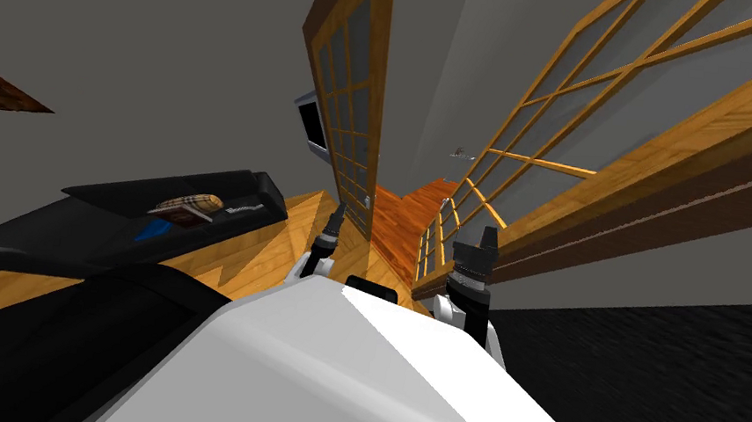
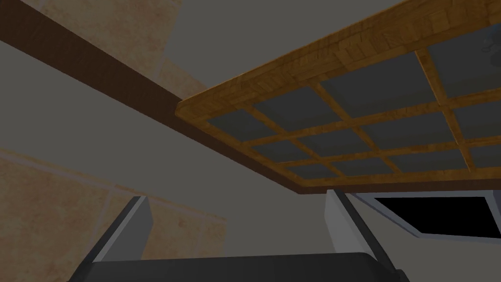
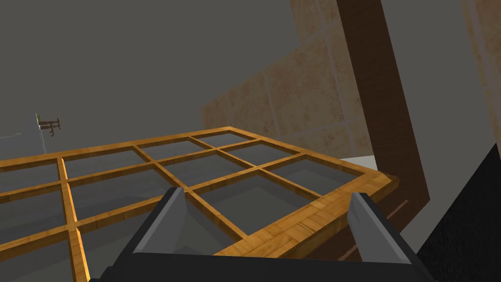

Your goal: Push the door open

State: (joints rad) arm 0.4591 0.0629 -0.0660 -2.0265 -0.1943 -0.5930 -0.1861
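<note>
We stand at the gap between two tall wood doors with glass squares. The left door (image 1: 351, 86) stands straight up with its thin edge toward us, and its bottom corner is just in front of our left gripper (image 1: 339, 211), whose jaws are wide and hold nothing. The right door (image 1: 553, 118) runs off to the side, just beside our right gripper (image 1: 489, 235), which is wide and empty too, so we think either arm is close enough to push its own door.
</note>
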